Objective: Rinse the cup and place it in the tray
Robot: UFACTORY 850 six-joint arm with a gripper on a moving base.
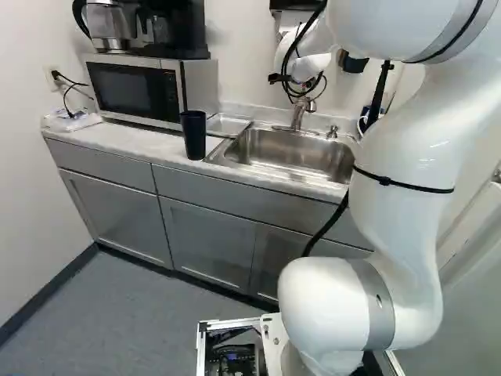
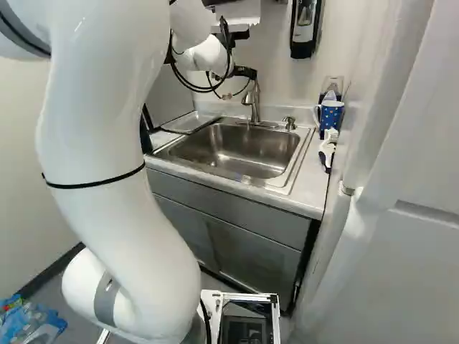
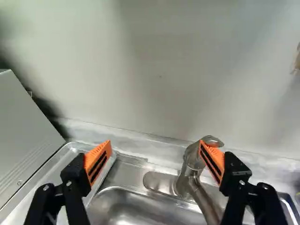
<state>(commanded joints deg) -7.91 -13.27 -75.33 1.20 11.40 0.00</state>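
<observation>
In the right base view my gripper (image 2: 246, 72) hangs over the back of the sink by the faucet. In the wrist view the gripper (image 3: 155, 144) stands wide open with nothing between its orange pads; one finger overlaps the faucet (image 3: 190, 180). A tall dark cup (image 1: 193, 135) stands upright on the counter near its front edge, left of the sink (image 1: 290, 153) in the left base view. Behind the cup, between microwave and sink, lies the shallow metal tray (image 1: 228, 125). In the wrist view part of the tray (image 3: 70, 152) shows beyond the other finger.
The microwave (image 1: 137, 90) stands beside the tray, with a coffee maker on top. A blue patterned mug (image 2: 330, 116) is on the counter at the sink's other side, near a wall soap dispenser (image 2: 305, 25). A soap pump (image 2: 289, 123) stands behind the basin.
</observation>
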